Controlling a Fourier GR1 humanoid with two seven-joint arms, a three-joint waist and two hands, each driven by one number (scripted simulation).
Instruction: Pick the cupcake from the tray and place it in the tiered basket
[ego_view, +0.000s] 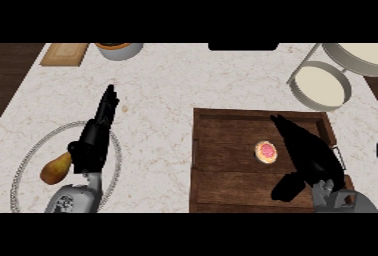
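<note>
A small cupcake (266, 151) with pink icing sits on the dark wooden tray (221, 150), near the tray's middle. My right hand (310, 155) hovers over the tray just right of the cupcake, fingers straight and pointing away, thumb hanging toward the tray's front; it is open and holds nothing. The tiered basket (319, 86), with cream round tiers and grey rims, stands at the back right of the counter. My left hand (96, 135) rests open at the left, fingers extended upward.
A wire-rimmed round stand (29, 155) at the lower left holds a pear (55, 169) beside my left forearm. A wooden board (65, 54) and a grey pot (119, 50) stand at the counter's back left.
</note>
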